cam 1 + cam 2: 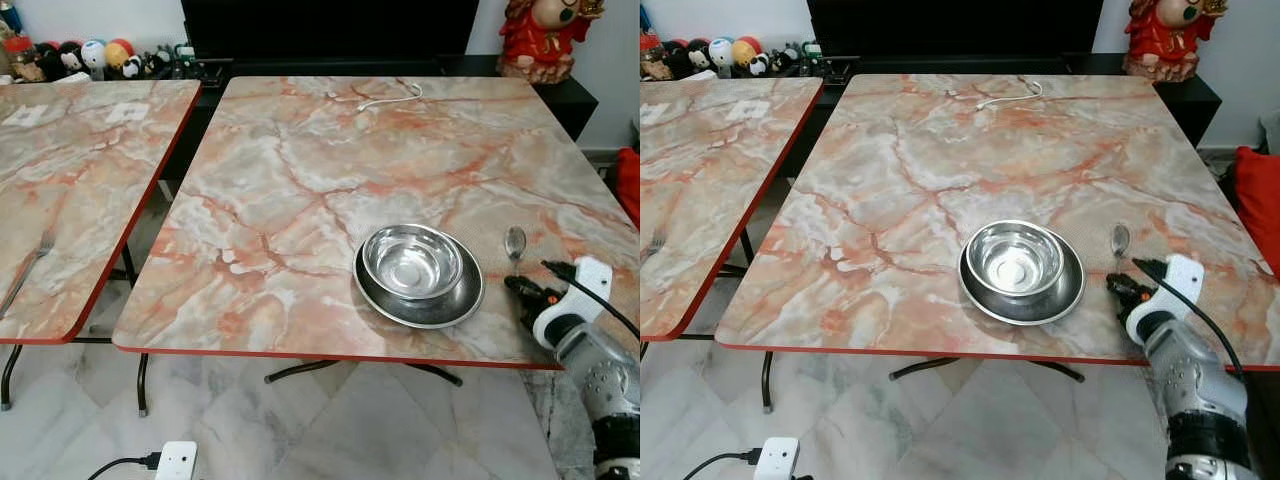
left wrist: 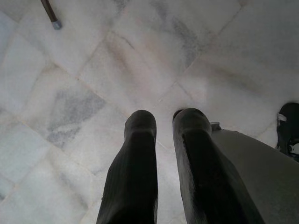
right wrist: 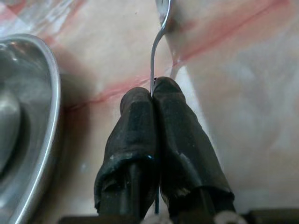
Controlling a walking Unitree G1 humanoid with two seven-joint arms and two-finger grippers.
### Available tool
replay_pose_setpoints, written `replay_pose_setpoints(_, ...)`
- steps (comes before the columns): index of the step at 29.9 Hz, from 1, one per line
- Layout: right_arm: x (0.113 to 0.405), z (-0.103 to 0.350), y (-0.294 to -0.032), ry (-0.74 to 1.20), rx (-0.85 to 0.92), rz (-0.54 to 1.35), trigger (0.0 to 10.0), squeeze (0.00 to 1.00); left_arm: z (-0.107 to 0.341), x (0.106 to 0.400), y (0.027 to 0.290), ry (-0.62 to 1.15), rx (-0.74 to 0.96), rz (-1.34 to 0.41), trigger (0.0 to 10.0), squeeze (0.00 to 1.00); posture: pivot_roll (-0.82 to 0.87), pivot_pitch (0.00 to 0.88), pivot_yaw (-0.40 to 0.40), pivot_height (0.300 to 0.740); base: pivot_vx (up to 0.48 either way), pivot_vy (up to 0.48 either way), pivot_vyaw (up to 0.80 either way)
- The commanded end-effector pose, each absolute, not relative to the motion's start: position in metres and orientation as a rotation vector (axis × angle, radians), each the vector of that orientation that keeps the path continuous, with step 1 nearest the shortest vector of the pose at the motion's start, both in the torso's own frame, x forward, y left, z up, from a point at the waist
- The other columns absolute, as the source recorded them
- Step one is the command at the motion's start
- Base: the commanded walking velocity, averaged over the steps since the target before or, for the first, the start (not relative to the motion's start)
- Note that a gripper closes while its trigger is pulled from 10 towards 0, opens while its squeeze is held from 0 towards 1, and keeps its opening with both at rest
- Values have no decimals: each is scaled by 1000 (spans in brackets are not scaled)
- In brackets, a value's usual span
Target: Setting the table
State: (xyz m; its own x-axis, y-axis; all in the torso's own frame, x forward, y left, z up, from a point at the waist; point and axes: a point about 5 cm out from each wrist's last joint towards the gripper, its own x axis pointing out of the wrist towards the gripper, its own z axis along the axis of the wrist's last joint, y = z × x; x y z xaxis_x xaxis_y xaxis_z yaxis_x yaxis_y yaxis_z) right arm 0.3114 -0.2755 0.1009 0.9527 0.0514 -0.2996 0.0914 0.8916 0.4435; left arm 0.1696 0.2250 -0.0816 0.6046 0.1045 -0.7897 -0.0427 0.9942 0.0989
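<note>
The right pincer (image 3: 153, 93), clamped tight on the spoon (image 1: 515, 243) handle, holds it low over the surface (image 1: 330, 170) just right of the nested bowl (image 1: 411, 260) and plate (image 1: 465, 300), seemingly to lay it alongside, while the left pincer (image 2: 163, 122) hangs idle, slightly parted.

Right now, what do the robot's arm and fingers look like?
The right arm is a silver tube, dotted with small holes, with a white wrist block and a black cable looping over it. Both the right gripper and the left gripper have two long, black, rounded fingers.
</note>
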Motion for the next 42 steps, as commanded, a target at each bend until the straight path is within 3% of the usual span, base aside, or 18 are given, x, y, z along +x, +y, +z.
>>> replay_pose_setpoints(1, 312, 107, -272, 275, 502, 9, 10000, 0, -85, 162, 228, 950, 84, 83, 10000, 0, -106, 93, 27, 740, 0, 0, 0)
replay_pose_setpoints(8, 309, 109, -261, 228, 545, 111, 10000, 0, -84, 162, 228, 945, 82, 86, 10000, 0, -104, 106, 21, 740, 0, 0, 0)
replay_pose_setpoints(19, 299, 90, -270, 316, 501, 77, 10000, 0, -84, 163, 229, 946, 83, 94, 10000, 0, -96, 117, 16, 740, 0, 0, 0)
replay_pose_setpoints(20, 299, 90, -270, 318, 500, 77, 10000, 388, -84, 163, 229, 946, 83, 94, 10000, 0, -97, 118, 16, 740, 0, 0, 0)
replay_pose_setpoints(22, 301, 92, -269, 318, 490, 79, 10000, 549, -84, 163, 229, 945, 82, 93, 10000, 0, -100, 118, 15, 740, 0, 0, 0)
replay_pose_setpoints(35, 303, 90, -259, 347, 445, 111, 10000, 494, -83, 164, 229, 943, 82, 95, 10000, 0, -97, 129, 17, 740, 0, 0, 0)
replay_pose_setpoints(37, 303, 88, -262, 365, 411, 96, 10000, 400, -83, 164, 230, 943, 84, 94, 10000, 0, -97, 130, 17, 740, 0, 0, 0)
replay_pose_setpoints(38, 303, 88, -262, 367, 406, 94, 10000, 122, -83, 164, 230, 944, 84, 94, 10000, 0, -97, 130, 17, 740, 0, 0, 0)
replay_pose_setpoints(39, 302, 86, -264, 386, 352, 89, 10000, 0, -83, 164, 230, 943, 84, 94, 10000, 0, -98, 130, 18, 740, 0, 0, 0)
replay_pose_setpoints(42, 302, 86, -267, 386, 328, 69, 10000, 0, -83, 164, 230, 943, 85, 92, 10000, 0, -98, 130, 19, 740, 0, 0, 0)
